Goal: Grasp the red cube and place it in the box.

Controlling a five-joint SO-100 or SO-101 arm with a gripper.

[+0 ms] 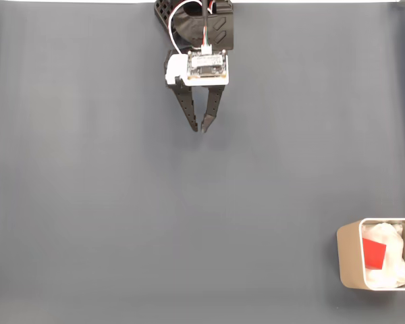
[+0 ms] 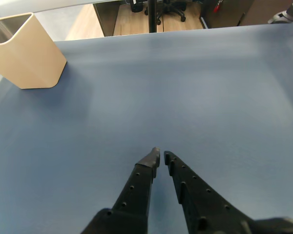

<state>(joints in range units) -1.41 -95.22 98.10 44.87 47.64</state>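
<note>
The cube (image 1: 374, 254) sits inside the box (image 1: 347, 256), down in the bottom right corner of the fixed view. It is far from the gripper (image 1: 200, 127), which is up near the top middle of that view, so the cube is nowhere near the jaws. The jaws hold nothing. They are almost closed, with just a thin gap between the two tips, and the tips point down over the bare mat (image 1: 108, 202). In the wrist view the gripper (image 2: 160, 157) shows two long black fingers (image 2: 136, 190) with small round holes along them, and they get thin at the ends. The cube is bright red with flat, dull faces. It lies on soft, crumpled white stuff (image 1: 395, 266) that fills the box. The box has smooth cream walls and round corners. In the wrist view the box (image 2: 29, 56) stands at the top left, and its side looks plain and beige. The mat is a flat blue-grey sheet with faint soft stripes.
</note>
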